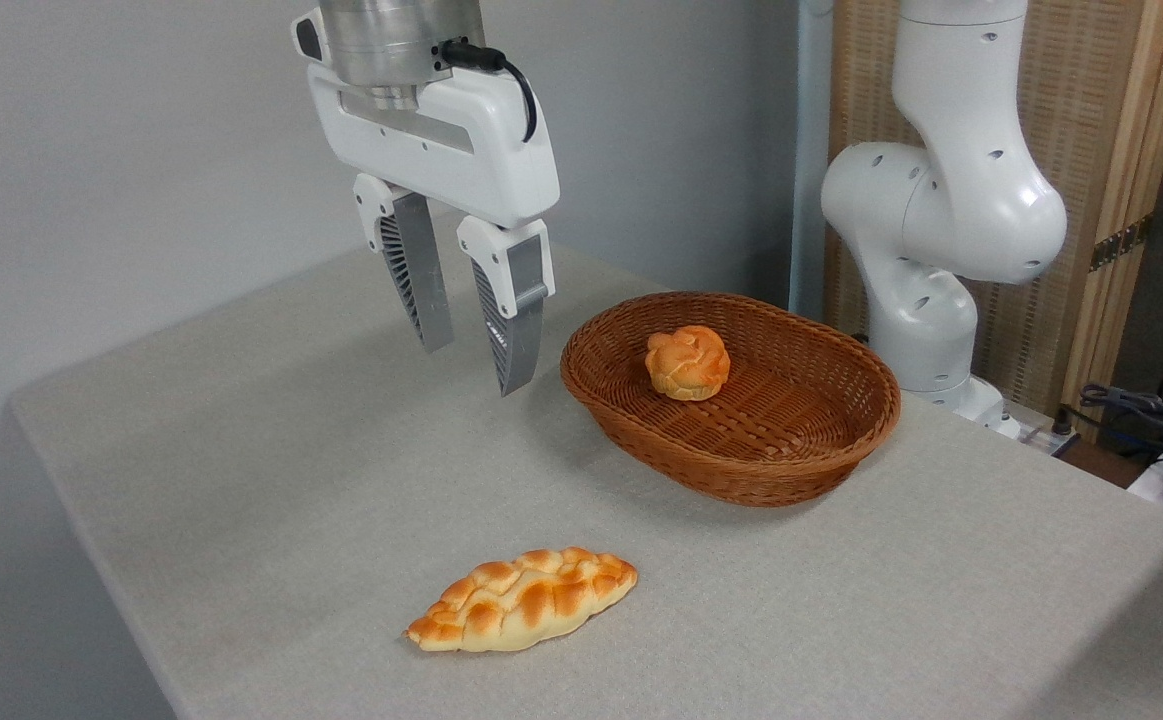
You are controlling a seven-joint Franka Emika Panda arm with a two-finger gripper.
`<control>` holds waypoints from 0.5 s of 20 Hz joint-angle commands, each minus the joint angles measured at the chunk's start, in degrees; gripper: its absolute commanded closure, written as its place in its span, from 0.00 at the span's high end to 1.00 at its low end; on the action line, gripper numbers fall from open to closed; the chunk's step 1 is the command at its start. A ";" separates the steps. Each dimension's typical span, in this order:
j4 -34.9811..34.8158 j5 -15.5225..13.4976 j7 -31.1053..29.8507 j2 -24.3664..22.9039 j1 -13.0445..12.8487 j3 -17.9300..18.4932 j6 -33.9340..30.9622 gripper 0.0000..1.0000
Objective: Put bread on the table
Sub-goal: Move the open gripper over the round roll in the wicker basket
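Gripper empty, fingers apart, hanging above the table just left of the wicker basket; knotted bun sits inside the basket, toward its back rim; braided loaf on the table near the front edge.

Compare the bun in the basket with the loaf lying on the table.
The bread is small, round and knotted; the braided loaf is long with pointed ends. The bread sits inside the wicker basket; the loaf lies on the table. Both are orange-golden and untouched by the open gripper.
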 commanded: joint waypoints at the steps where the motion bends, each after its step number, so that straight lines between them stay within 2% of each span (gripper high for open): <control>1: -0.84 -0.78 1.58 -1.49 0.23 0.19 -1.40 1.00; 8: -1.04 -0.69 1.68 -1.60 0.23 0.28 -1.66 1.00; 10: -2.26 -0.69 2.64 -3.08 0.23 0.28 -2.88 1.00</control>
